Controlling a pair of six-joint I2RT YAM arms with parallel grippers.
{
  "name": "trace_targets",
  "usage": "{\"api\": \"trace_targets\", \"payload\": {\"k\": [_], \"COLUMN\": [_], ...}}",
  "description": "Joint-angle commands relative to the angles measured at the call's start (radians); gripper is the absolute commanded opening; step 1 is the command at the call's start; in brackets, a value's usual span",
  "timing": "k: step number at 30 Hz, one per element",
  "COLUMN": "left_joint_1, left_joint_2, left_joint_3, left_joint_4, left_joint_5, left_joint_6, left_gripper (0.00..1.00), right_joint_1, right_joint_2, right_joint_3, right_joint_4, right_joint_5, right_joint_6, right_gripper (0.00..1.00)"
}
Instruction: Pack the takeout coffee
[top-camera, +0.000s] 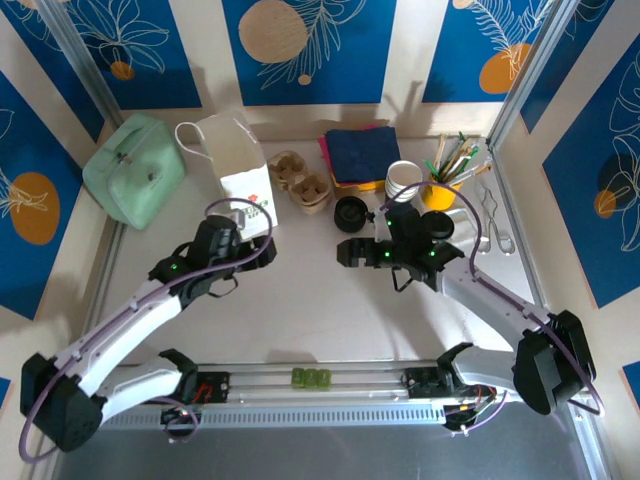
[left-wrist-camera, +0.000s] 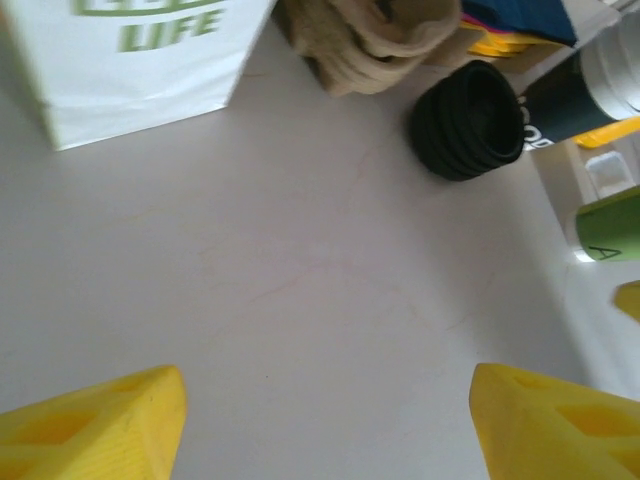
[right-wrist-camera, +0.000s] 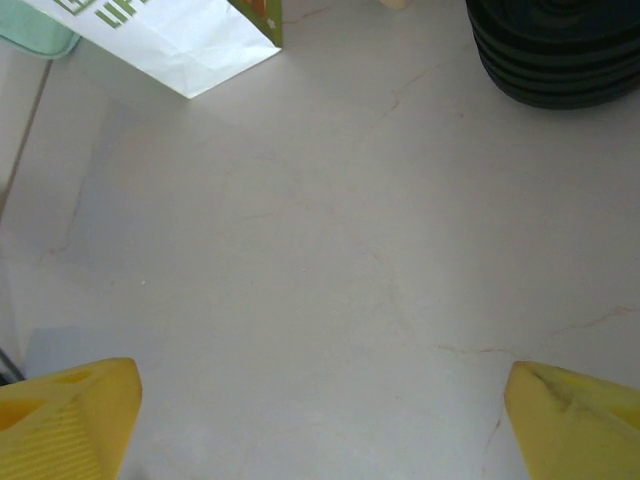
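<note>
The takeout coffee (top-camera: 404, 182) is a stack of nested paper cups standing open-rimmed at the back right, beside a yellow holder; the left wrist view shows its dark lower part (left-wrist-camera: 572, 100). A stack of black lids (top-camera: 352, 213) (left-wrist-camera: 468, 121) (right-wrist-camera: 560, 50) sits just left of it. My left gripper (top-camera: 264, 250) (left-wrist-camera: 325, 430) hovers open over bare table, in front of the white paper bag (top-camera: 240, 165) (left-wrist-camera: 130, 70). Over the table's middle my right gripper (top-camera: 348, 250) (right-wrist-camera: 320, 430) is open too, pointing left with nothing between its fingers. Both grippers are well short of the cups.
A brown cardboard cup carrier (top-camera: 300, 182) (left-wrist-camera: 370, 40) stands between bag and lids. Stacked napkins (top-camera: 360, 155) lie behind, a yellow holder of utensils (top-camera: 442, 188) at the right, metal tongs (top-camera: 495, 225) by the right edge, and a mint green pouch (top-camera: 135, 168) at the back left.
</note>
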Motion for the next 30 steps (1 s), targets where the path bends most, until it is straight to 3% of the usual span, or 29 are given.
{"api": "trace_targets", "payload": {"k": [1,7,12,21,30], "left_joint_1": [-0.051,-0.142,-0.160,-0.143,-0.056], "left_joint_2": [0.114,0.432,0.633,0.817,0.906], "left_joint_3": [0.090,0.357,0.533,0.700,0.742], "left_joint_4": [0.093,0.020,0.002,-0.055,-0.066], "left_joint_5": [-0.053,-0.195,-0.267,-0.462,-0.403], "left_joint_6": [-0.062,-0.134,-0.215,-0.292,-0.402], "left_gripper": [0.71,0.65,0.57,0.57,0.48], "right_joint_1": [0.016,0.017,0.000,-0.092,-0.110], "right_joint_2": [0.010,0.016,0.016,0.032,0.041], "right_joint_3": [-0.081,-0.102,-0.108,-0.124,-0.117], "right_joint_4": [0.210,0.212,0.193,0.216,0.211], "right_joint_5": [0.079,0.156,0.239,0.157,0.155], "right_joint_6": [0.003,-0.020,-0.009,0.042,0.047], "right_gripper": [0.94,0.94,0.94,0.94,0.94]}}
